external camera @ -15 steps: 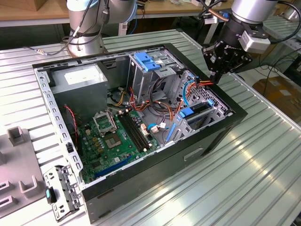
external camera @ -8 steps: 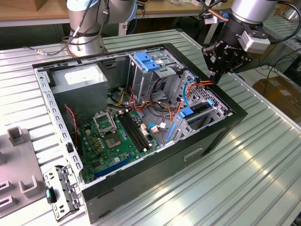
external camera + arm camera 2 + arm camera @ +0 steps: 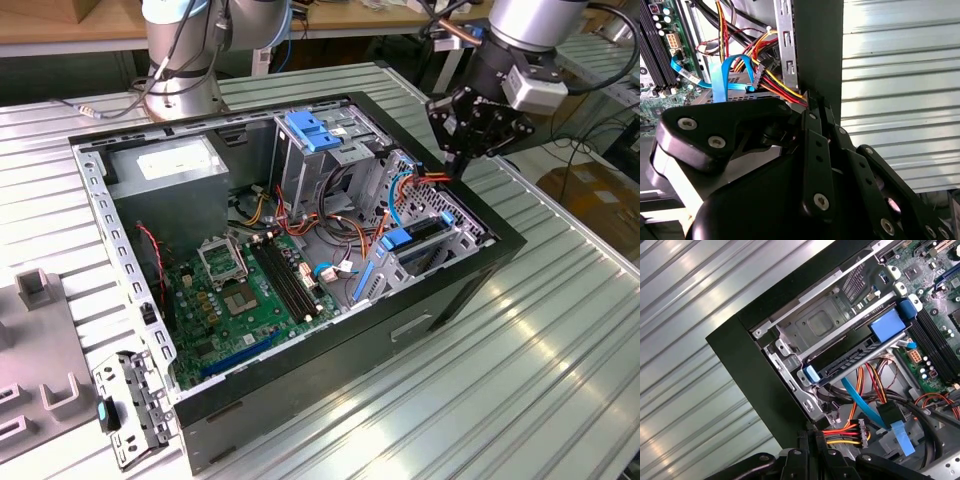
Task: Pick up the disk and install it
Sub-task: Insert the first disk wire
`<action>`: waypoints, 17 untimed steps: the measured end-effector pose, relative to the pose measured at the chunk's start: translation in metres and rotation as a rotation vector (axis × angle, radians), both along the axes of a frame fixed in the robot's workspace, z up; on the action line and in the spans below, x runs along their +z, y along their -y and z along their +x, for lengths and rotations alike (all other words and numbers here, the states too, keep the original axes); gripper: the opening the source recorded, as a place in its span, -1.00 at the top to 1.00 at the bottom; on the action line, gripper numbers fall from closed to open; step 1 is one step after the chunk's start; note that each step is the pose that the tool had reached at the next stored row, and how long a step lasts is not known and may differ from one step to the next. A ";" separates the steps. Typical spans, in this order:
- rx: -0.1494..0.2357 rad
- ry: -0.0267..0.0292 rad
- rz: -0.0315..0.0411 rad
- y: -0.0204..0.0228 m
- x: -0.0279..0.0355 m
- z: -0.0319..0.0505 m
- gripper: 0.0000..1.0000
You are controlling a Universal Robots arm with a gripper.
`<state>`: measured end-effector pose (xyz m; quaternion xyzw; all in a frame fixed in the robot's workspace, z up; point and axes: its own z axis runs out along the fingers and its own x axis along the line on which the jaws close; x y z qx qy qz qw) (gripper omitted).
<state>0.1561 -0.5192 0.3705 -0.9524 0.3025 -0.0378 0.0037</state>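
Note:
The disk [image 3: 855,359] lies edge-on in a slot of the silver drive cage [image 3: 815,320], a dark slab with blue side rails; its label is hidden. In the exterior view the disk [image 3: 432,230] sits at the case's right end. My gripper [image 3: 452,165] hangs just above the case's black right wall, over the power and data cables [image 3: 860,432] beside the cage. In both wrist views its black fingers [image 3: 812,130] stand nearly closed with red and yellow power cables between them. The gripper [image 3: 812,436] is apart from the disk.
The open black case [image 3: 470,275] holds a green motherboard [image 3: 250,290], a grey power supply [image 3: 170,165] and a blue ribbed latch [image 3: 318,130]. A second arm's base [image 3: 180,70] stands behind. Grey fixtures [image 3: 40,290] and a metal bracket [image 3: 125,405] lie at the exterior view's left.

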 end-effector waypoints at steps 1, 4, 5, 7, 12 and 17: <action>0.000 0.0000 -0.0001 0.0003 0.0000 -0.0014 0.66; -0.036 0.0000 0.0001 0.0003 -0.0001 -0.0017 0.66; -0.060 0.0000 0.0001 0.0003 0.0000 -0.0017 0.66; -0.104 0.0000 0.0000 0.0003 0.0000 -0.0017 0.66; -0.207 0.0000 0.0001 0.0003 0.0000 -0.0017 0.66; -0.346 0.0000 0.0000 0.0003 0.0000 -0.0017 0.66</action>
